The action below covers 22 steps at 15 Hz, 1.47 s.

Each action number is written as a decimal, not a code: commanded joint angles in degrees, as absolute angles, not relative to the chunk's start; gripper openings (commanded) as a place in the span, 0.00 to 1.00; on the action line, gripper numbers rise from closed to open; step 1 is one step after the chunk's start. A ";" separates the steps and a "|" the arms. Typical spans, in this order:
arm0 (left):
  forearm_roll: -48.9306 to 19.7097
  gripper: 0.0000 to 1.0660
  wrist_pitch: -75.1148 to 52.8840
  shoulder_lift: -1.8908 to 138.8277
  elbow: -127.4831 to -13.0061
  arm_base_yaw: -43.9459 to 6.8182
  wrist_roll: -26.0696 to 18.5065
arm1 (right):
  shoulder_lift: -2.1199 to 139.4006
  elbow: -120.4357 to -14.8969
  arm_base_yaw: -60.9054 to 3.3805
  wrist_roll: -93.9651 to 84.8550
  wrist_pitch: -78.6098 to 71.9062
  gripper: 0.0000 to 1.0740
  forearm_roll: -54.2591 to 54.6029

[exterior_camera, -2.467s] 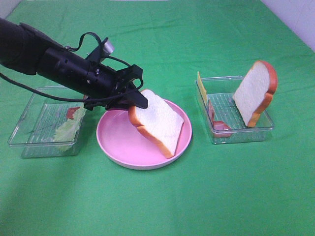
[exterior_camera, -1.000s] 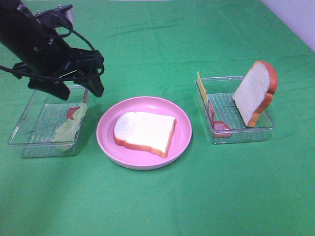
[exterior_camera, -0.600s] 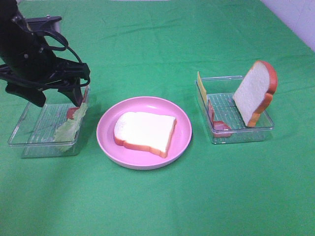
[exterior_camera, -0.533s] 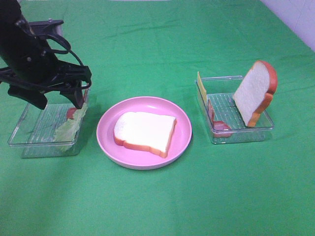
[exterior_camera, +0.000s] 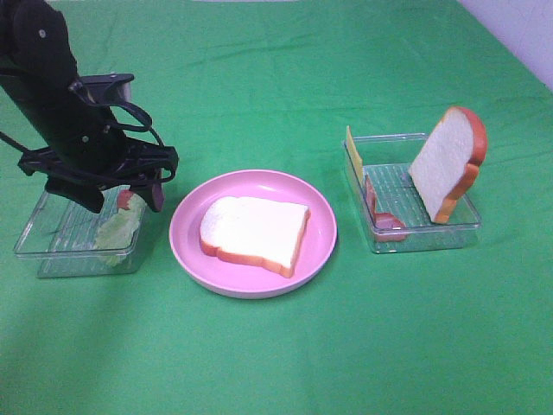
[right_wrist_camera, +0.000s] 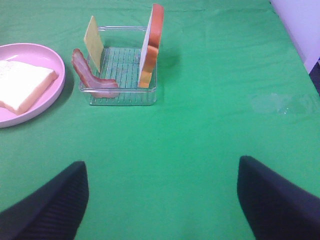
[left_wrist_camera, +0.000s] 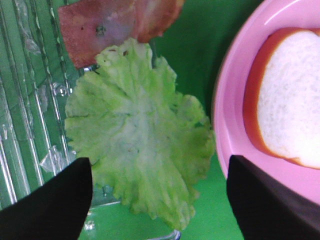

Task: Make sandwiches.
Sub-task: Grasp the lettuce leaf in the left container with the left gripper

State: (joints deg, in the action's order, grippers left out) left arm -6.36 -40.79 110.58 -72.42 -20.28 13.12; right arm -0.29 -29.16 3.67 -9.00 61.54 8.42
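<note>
The left claw (exterior_camera: 121, 199) hung wide over the lettuce (left_wrist_camera: 135, 150) at the tray's (exterior_camera: 52, 252) plate-side edge, bread (exterior_camera: 255, 232) lay on the plate (exterior_camera: 259, 284), and the right claw (right_wrist_camera: 160, 200) stood wide.

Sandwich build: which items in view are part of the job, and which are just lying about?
Job: flat bread slice, upright bread slice, lettuce, left-tray bacon, right-tray bacon, cheese square.

Not ingredients: pink plate (holds the flat slice), left tray, right tray, green cloth.

Bread (exterior_camera: 255, 232) is white (edged orange-brown), plate (exterior_camera: 259, 183) pink, lettuce (left_wrist_camera: 137, 150) pale green.
</note>
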 commanded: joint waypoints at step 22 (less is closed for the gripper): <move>-6.65 0.00 -37.99 108.75 -72.59 -20.51 13.01 | -1.20 -29.05 4.01 -8.88 60.91 0.72 8.25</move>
State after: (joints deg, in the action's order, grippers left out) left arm -6.59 -38.22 108.00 -72.42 -20.28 13.06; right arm -0.29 -29.16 3.67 -9.00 61.54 8.42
